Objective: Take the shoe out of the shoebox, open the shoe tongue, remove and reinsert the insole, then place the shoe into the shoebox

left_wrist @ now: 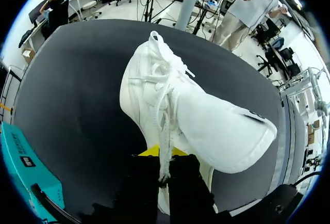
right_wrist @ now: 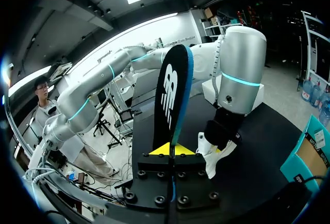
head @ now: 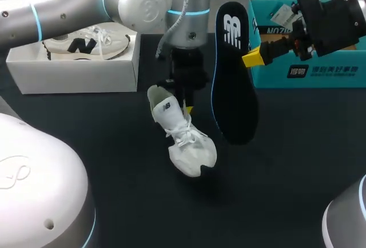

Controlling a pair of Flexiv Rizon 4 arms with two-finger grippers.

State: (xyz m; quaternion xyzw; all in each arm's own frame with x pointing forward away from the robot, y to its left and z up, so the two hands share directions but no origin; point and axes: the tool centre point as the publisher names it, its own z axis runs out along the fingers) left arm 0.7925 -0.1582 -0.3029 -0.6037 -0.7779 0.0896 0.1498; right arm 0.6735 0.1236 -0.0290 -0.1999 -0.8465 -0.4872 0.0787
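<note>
Dark surface (head: pixel 103 145) fills the head view, and the white shoe (head: pixel 184 139) lies near its middle, out of the white shoebox (head: pixel 74 79) at the far left, where a second shoe (head: pixel 86 43) sits. My left fingers (head: pixel 189 110) slant down on the shoe's open top, I judge to pin it so it will not slide while the insole goes back in. My right fingers (head: pixel 254 58) hold the black insole (head: pixel 231 82) in the air just right of the shoe, hanging nearly upright and well clear of the surface. A teal box (head: pixel 309 76) stands at the far right.

From the left wrist, my fingers stand narrow, with a lace strand running down between them and the shoe's upper edge pressed there, so they appear clamped on the shoe. Its toe points away from them; the big padded tongue is folded out to one side, leaving the mouth open.

From the right wrist, the insole rises on edge, pinched firmly between my two yellow tips, logo side showing, with a thin blue rim. Beyond it the shoe sits under my left arm.
</note>
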